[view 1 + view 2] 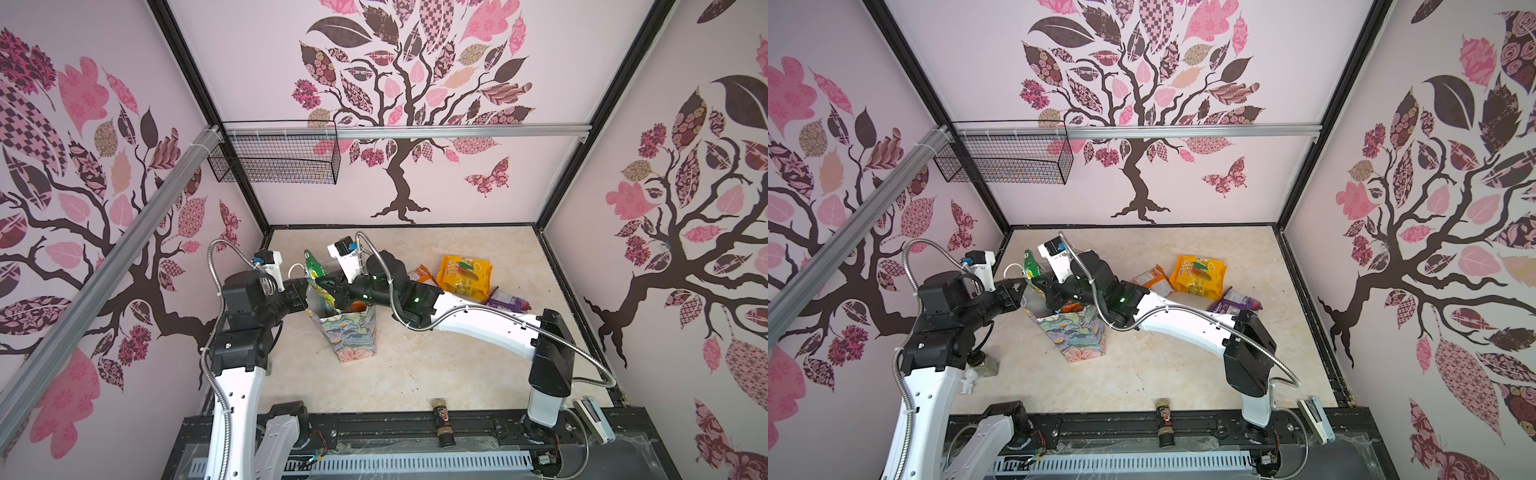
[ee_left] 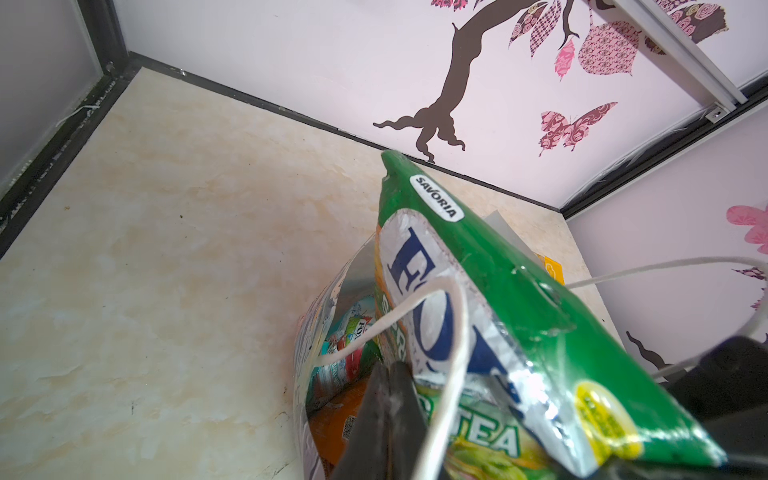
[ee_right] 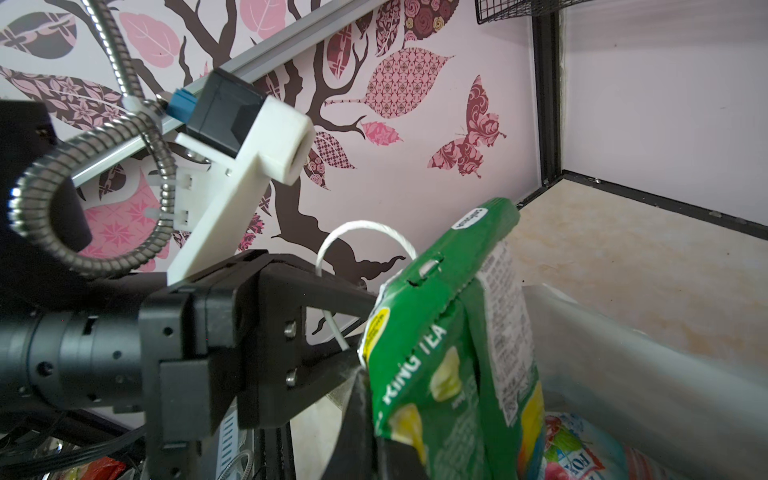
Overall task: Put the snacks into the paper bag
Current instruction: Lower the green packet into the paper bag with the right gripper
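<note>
Near the middle of the beige, marble-patterned desk [image 1: 415,365] stands a tall paper bag [image 1: 353,336] with a pastel floral print outside and shiny silver inside, its mouth open upward. Above that mouth the right gripper [image 1: 330,291] is clamped tight on the lower part of a glossy green foil packet [image 1: 315,270] lettered TEA. The packet stands nearly upright, crimped top edge highest and lower end at the bag's opening. The left gripper [image 1: 306,291] has its black fingers [image 2: 388,415] pressed together at the bag's left rim, apparently pinching the paper. A thin white cord handle [image 2: 460,332] loops just beside them. Inside the bag lie a shiny orange packet [image 2: 332,419] and a teal-and-red packet [image 2: 353,340]. On the desk to the right, behind the right arm, lie a crinkled yellow packet [image 1: 465,276], a small orange-and-white packet [image 1: 420,274] and a purple packet [image 1: 509,301], close together.
</note>
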{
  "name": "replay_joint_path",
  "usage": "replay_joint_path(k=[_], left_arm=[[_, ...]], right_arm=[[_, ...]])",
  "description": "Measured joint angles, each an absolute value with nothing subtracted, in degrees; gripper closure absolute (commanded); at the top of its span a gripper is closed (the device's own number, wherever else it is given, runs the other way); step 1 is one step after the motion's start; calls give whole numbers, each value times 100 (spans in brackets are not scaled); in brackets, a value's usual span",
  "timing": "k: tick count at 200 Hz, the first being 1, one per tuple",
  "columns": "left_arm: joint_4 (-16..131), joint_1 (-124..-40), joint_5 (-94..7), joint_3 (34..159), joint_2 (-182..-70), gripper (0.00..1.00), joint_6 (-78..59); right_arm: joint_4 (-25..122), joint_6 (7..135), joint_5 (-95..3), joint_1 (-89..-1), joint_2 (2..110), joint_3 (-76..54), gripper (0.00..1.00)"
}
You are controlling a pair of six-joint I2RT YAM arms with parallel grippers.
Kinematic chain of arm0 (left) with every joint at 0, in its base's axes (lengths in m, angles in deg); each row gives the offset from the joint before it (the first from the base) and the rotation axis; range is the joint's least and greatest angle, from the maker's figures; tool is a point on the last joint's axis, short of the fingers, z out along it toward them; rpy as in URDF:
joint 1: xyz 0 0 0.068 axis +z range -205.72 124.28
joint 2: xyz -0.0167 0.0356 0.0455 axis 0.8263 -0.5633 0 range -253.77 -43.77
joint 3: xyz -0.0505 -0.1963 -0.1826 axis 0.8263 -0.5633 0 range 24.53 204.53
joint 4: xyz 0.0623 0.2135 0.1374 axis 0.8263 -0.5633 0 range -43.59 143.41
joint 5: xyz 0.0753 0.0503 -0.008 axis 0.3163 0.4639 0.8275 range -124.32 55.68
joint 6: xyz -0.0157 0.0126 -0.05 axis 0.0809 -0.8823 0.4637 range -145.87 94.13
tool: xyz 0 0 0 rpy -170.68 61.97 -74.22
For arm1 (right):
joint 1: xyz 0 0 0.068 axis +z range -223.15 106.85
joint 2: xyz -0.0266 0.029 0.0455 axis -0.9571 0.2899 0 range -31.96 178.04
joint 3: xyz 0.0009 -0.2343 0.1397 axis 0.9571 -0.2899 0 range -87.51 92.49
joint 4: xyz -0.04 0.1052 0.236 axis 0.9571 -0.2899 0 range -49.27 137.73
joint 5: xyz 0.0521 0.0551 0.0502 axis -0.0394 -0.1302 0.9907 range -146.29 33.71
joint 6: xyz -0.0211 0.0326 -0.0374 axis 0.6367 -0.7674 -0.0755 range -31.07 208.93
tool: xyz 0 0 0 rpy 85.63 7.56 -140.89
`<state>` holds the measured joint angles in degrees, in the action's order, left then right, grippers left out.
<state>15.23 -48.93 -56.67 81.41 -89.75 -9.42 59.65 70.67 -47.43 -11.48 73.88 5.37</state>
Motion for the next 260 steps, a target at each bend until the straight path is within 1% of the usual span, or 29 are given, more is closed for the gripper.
replay_joint_path(k=[65,120,138,147,155,160,185,209,251,260], left_arm=[[1519,-4889,-5656,8130,-8962,92,-942],[1519,-4889,-5654,8130,-8960,92,-942],[1519,-4889,-5656,8130,-8960,92,-942],[1519,-4889,-5656,8130,-8960,92,-942],[1519,-4889,-5656,8130,-8960,92,-942],[1519,-4889,-5654,8130,-8960,92,-942],[1519,-4889,-5654,8130,-8960,92,-942],[1519,-4889,-5652,8130,-8960,92,-944],[1519,-4889,-5652,8130,-8960,92,-944],[1519,-4889,-5652,8130,-8960,92,-944]], right_arm=[[6083,6997,-4738,-1253,7388,258,92],[6090,6986,-4730,-1255,7388,205,82],[6090,6986,-4727,-1253,7386,188,76],[6090,6986,-4727,-1253,7386,183,70],[6092,7004,-4727,-1253,7384,177,61],[6094,6971,-4727,-1253,7384,177,59],[6105,7028,-4725,-1248,7342,115,51],[6096,7056,-4769,-1248,7159,-134,49],[6129,7078,-4907,-1248,6510,-516,49],[6169,7080,-4928,-1248,6348,-560,47]])
